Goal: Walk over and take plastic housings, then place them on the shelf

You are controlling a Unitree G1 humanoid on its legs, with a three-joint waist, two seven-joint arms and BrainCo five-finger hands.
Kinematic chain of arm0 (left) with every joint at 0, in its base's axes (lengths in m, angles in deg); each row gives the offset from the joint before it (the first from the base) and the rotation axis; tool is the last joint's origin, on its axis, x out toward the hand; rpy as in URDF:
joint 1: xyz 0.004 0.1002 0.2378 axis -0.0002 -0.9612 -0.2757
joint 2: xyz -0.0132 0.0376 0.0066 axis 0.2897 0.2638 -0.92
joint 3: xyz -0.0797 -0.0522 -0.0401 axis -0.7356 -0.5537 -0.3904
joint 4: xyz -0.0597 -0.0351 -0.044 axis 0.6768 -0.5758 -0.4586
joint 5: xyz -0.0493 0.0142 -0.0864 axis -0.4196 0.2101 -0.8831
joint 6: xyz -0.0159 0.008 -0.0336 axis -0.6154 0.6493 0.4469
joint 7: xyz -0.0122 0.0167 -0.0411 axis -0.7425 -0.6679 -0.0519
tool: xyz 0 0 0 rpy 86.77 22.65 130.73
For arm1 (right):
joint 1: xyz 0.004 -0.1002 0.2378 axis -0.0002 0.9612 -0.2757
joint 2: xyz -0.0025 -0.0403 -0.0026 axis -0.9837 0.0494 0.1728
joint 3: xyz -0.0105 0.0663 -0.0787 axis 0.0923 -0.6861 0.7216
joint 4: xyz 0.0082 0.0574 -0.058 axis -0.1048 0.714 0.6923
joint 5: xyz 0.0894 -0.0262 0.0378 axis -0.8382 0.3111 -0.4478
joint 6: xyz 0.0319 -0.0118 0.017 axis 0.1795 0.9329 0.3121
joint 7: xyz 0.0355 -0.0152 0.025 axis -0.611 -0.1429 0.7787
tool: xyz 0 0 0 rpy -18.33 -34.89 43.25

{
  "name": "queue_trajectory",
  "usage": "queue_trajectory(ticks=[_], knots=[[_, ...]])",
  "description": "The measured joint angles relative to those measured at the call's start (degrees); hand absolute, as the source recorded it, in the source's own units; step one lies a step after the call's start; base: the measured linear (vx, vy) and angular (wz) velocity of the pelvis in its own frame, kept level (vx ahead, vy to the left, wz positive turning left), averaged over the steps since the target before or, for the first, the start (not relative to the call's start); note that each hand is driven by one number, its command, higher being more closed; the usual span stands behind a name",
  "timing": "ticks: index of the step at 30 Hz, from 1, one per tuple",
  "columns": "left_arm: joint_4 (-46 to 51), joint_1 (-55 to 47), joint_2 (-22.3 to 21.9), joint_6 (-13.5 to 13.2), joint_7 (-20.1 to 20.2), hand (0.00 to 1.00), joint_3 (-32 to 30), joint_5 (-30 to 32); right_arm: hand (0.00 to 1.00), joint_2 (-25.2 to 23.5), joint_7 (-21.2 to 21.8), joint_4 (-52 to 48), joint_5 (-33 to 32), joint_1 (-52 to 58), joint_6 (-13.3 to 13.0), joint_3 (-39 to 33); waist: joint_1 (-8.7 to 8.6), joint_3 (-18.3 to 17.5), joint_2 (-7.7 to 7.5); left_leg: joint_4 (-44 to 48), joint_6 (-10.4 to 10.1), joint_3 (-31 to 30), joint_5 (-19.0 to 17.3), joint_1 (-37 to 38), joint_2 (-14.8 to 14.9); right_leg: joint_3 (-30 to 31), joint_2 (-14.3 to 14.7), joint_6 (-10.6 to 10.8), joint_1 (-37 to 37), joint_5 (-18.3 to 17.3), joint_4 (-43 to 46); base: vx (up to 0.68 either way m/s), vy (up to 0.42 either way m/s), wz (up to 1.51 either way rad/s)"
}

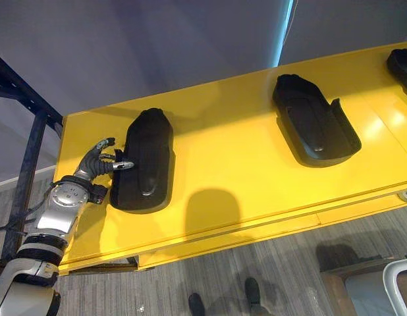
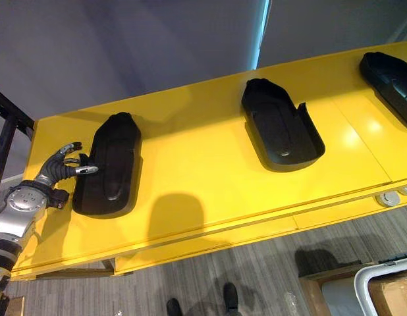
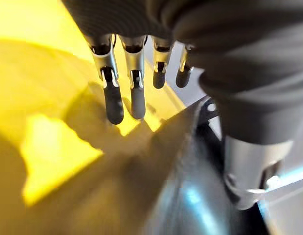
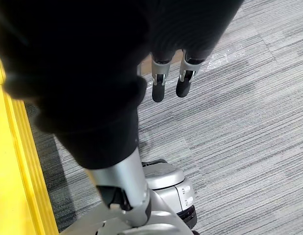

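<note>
Left housing: lies flat at the left end of the yellow shelf.
Other housings: middle housing and far housing lie on the same shelf, well apart.
Left hand: just beside the left housing's outer edge, fingers straight and spread, grasping nothing.
Right hand: over the grey floor, fingers relaxed, empty.

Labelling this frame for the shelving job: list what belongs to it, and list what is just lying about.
Job: left housing, at the open left hand; middle housing; right housing; yellow shelf; right hand, hanging over the floor.
Lying about: dark metal frame; cardboard box.
</note>
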Motion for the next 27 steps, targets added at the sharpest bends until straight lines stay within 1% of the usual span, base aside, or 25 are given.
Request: queue_trajectory(ticks=[1,2,4,5,6,7,9,10,12,13,14,15,16,17,18,19,20,21,22,23,24,25,26,27], knots=[[-0.02,0.00,-1.09,0.05,-0.72,0.00,-0.66,-1.54,0.00,0.00,0.00,0.05,0.01,-0.02,0.12,0.00,-0.04,0.00,0.00,-0.11,0.00,-0.05,0.08,0.09,-0.01,-0.05,0.00,0.01,0.31,0.23,-0.49,-0.04,0.028,0.04],[0.01,0.00,-3.69,0.07,-2.50,0.00,-1.51,-4.43,0.00,0.01,-0.02,0.13,0.01,-0.03,0.61,-0.05,-0.04,-0.06,0.02,-0.43,-0.03,-0.20,0.29,0.54,-0.05,-0.20,0.01,0.00,1.03,0.59,-1.27,-0.03,0.027,0.05],[1.20,-0.37,-5.54,0.07,-4.28,0.00,-2.19,-8.74,0.00,0.05,-0.05,0.13,0.04,-0.08,0.95,-0.05,-0.01,-0.06,0.02,-0.81,-0.09,-0.27,0.46,1.09,-0.05,-0.30,0.04,-0.03,1.50,0.69,-1.37,-0.01,0.017,0.02],[5.31,-2.40,-7.80,0.00,-6.14,0.00,-3.80,-12.03,0.00,0.05,-0.11,0.08,0.14,-0.09,1.08,-0.04,-0.03,-0.19,0.03,-1.06,-0.10,-0.25,0.49,1.52,-0.06,-0.33,0.05,-0.03,1.83,0.69,-1.38,-0.01,0.034,-0.01],[8.28,-3.90,-8.96,-0.11,-7.06,0.00,-4.84,-12.84,0.00,0.05,-0.19,0.04,0.24,-0.09,1.16,-0.04,0.00,-0.34,0.06,-1.16,-0.10,-0.24,0.49,1.58,-0.08,-0.33,0.05,-0.03,1.86,0.69,-1.40,0.00,0.036,-0.02],[10.12,-4.88,-9.60,-0.23,-7.77,0.00,-5.64,-12.99,0.00,0.03,-0.22,-0.03,0.24,-0.08,1.16,-0.04,-0.04,-0.38,0.07,-1.19,-0.09,-0.20,0.50,1.69,-0.09,-0.33,0.04,-0.03,1.93,0.69,-1.40,0.00,0.038,-0.03],[15.34,-8.46,-10.57,-0.52,-9.00,0.00,-9.67,-12.99,0.00,0.02,-0.27,-0.11,0.38,0.15,1.18,-0.05,-0.20,-1.01,0.19,-1.24,-0.09,-0.13,0.49,2.25,-0.07,-0.31,0.10,-0.03,2.53,0.69,-1.66,0.00,0.033,-0.02],[16.30,-9.20,-10.69,-0.65,-9.36,0.00,-10.97,-12.98,0.00,0.04,-0.27,-0.12,0.46,0.33,1.18,-0.06,-0.17,-1.40,0.24,-1.24,-0.10,-0.17,0.49,2.33,-0.05,-0.34,0.12,-0.03,2.68,0.69,-1.78,0.00,0.000,0.00],[19.48,-11.98,-10.85,-1.10,-10.71,0.00,-16.22,-12.45,0.00,0.05,-0.27,-0.21,0.66,0.88,1.16,-0.07,0.06,-2.33,0.29,-1.25,-0.12,-0.34,0.48,3.46,0.01,-0.48,0.19,-0.03,4.19,0.69,-2.32,-0.01,0.022,0.05],[21.22,-13.52,-11.30,-1.13,-11.11,0.00,-19.06,-10.65,0.00,0.06,-0.27,-0.21,0.76,1.13,1.16,-0.16,0.19,-2.97,0.38,-1.26,-0.17,-0.47,0.43,3.88,0.03,-0.53,0.20,-0.04,4.72,0.68,-2.49,-0.02,0.027,0.11],[24.04,-15.55,-13.00,-1.31,-11.84,0.00,-22.91,-7.37,0.00,0.13,-0.29,-0.22,0.89,1.76,1.15,-0.62,0.58,-4.28,0.71,-1.28,-0.23,-0.91,0.37,3.93,0.02,-0.68,0.17,-0.04,5.13,0.68,-2.80,-0.02,0.027,0.12],[25.80,-16.70,-14.21,-1.38,-12.58,0.00,-24.60,-4.57,0.00,0.10,-0.25,-0.21,1.00,2.14,1.14,-1.22,0.82,-4.90,0.90,-1.31,-0.26,-1.12,0.35,3.94,0.01,-0.86,0.15,-0.04,5.31,0.68,-2.93,-0.02,0.031,0.20],[29.94,-19.56,-16.99,-1.57,-14.15,1.00,-27.45,1.54,0.00,0.12,-0.25,-0.10,1.02,2.82,1.13,-1.63,1.13,-5.96,1.14,-1.30,-0.46,-1.64,0.19,3.95,0.01,-1.53,0.04,0.01,5.68,0.63,-3.17,-0.03,0.032,0.15],[35.02,-23.03,-20.69,-1.60,-15.79,1.00,-29.46,7.71,0.00,-0.04,-0.12,0.21,1.19,3.29,1.10,-2.68,1.79,-6.92,1.16,-1.26,-0.72,-1.73,0.00,3.94,0.05,-1.53,0.03,0.11,5.75,0.54,-3.18,-0.03,0.030,0.12],[37.87,-25.03,-22.89,-1.63,-16.54,1.00,-29.89,10.49,0.00,-0.20,-0.11,0.19,1.25,3.54,1.06,-3.19,2.16,-7.29,1.14,-1.24,-0.79,-1.74,-0.05,3.94,0.05,-1.52,0.01,0.14,5.76,0.51,-3.18,-0.04,0.033,0.04],[44.40,-30.28,-27.86,-1.92,-18.07,1.00,-29.16,17.09,0.00,-0.53,-0.07,0.19,1.25,4.03,0.78,-3.94,2.83,-7.86,1.06,-1.23,-0.88,-1.86,-0.11,3.94,0.05,-1.56,-0.02,0.15,5.81,0.51,-3.16,-0.04,0.025,0.05],[47.88,-33.75,-30.50,-2.77,-18.78,1.00,-26.79,20.08,0.00,-0.74,-0.05,0.20,1.26,4.34,0.60,-4.36,2.98,-8.00,1.02,-1.21,-1.08,-2.11,-0.24,3.95,0.03,-1.72,-0.06,0.15,5.93,0.51,-3.14,-0.04,0.025,0.08],[49.97,-36.11,-32.04,-3.47,-18.78,1.00,-24.82,21.43,0.00,-0.97,-0.06,0.17,1.26,4.46,0.49,-4.61,3.01,-8.04,0.98,-1.19,-1.09,-2.21,-0.24,3.96,0.03,-1.80,-0.08,0.15,5.99,0.51,-3.13,-0.03,0.022,0.07],[53.47,-40.38,-34.84,-5.02,-18.45,1.00,-20.03,23.03,0.00,-1.10,-0.11,0.18,1.26,4.58,0.13,-4.65,3.07,-8.16,0.85,-1.18,-1.09,-2.22,-0.25,3.96,0.03,-1.79,-0.11,0.17,6.00,0.51,-3.10,-0.04,0.025,0.03],[55.78,-43.75,-37.36,-6.55,-17.81,1.00,-13.87,23.13,0.00,-1.26,-0.15,0.16,1.26,4.85,-0.30,-4.61,3.11,-8.39,0.70,-1.17,-1.09,-2.20,-0.25,3.96,0.04,-1.76,-0.11,0.23,6.01,0.48,-3.08,-0.04,0.023,0.00],[56.38,-44.97,-38.36,-7.23,-17.33,1.00,-10.63,23.14,0.00,-1.32,-0.22,0.18,1.26,4.97,-0.42,-4.58,3.11,-8.60,0.64,-1.17,-1.09,-2.18,-0.25,3.94,0.05,-1.75,-0.10,0.27,6.00,0.45,-3.08,0.00,0.000,0.00],[56.92,-46.53,-39.61,-7.85,-16.47,1.00,-5.97,23.13,0.00,-1.37,-0.27,0.17,1.26,5.14,-0.50,-4.48,3.04,-8.96,0.57,-1.18,-1.09,-2.12,-0.25,3.94,0.09,-1.70,-0.08,0.48,5.98,0.31,-3.08,-0.02,0.009,-0.04],[56.95,-48.28,-40.99,-8.62,-14.45,1.00,0.73,23.32,0.00,-1.38,-0.30,0.15,1.27,5.21,-0.55,-4.27,2.81,-9.32,0.44,-1.19,-1.13,-1.97,-0.28,3.93,0.41,-1.58,-0.04,0.57,5.96,0.25,-3.08,-0.02,0.006,-0.05],[56.87,-48.78,-41.39,-8.80,-13.80,1.00,2.89,23.60,0.00,-1.40,-0.32,0.14,1.26,5.23,-0.59,-4.08,2.74,-9.33,0.32,-1.19,-1.16,-1.79,-0.30,3.92,0.52,-1.50,-0.02,0.64,5.90,0.20,-3.08,-0.02,0.000,-0.13]])
